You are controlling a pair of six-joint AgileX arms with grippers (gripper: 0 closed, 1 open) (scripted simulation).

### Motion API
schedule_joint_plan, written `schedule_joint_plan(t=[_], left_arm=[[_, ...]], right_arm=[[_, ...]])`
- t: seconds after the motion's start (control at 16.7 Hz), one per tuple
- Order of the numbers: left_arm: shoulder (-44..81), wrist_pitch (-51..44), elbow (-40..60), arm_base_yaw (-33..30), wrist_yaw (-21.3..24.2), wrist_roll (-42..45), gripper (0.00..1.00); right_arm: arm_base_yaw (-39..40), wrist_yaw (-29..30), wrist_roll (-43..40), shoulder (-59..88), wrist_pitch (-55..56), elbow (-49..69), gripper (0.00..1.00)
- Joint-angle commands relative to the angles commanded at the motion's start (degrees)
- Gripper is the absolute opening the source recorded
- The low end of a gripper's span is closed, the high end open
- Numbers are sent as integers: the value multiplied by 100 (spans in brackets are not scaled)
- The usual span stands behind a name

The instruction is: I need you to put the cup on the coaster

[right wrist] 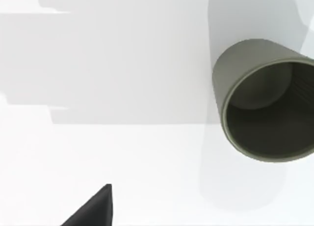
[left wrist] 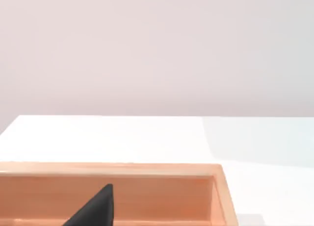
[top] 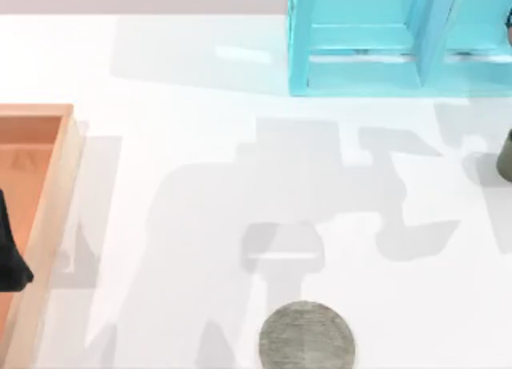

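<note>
My jaws' state untellable, cup (right wrist: 265, 101) upright at table's (top: 200, 185) right edge, coaster (top: 307, 335) near centre.

A small dark olive-grey cylindrical cup (right wrist: 265, 101) stands upright, empty, at the white worktop's right edge, well apart from the flat round mottled grey coaster (top: 307, 336) lying near the front edge.

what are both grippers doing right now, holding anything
Left gripper: above the wooden tray, cannot tell.
Right gripper: near the cup, cannot tell.
</note>
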Motion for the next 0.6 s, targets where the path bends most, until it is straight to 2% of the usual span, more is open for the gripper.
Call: schedule_joint_plan(t=[0.3,0.6], left_arm=[[0,0,0,0,0,0,100],[0,0,0,0,0,0,100]], right_arm=[[16,1,16,28,239,-236,100],[18,2,22,236,1529,-1233,100]])
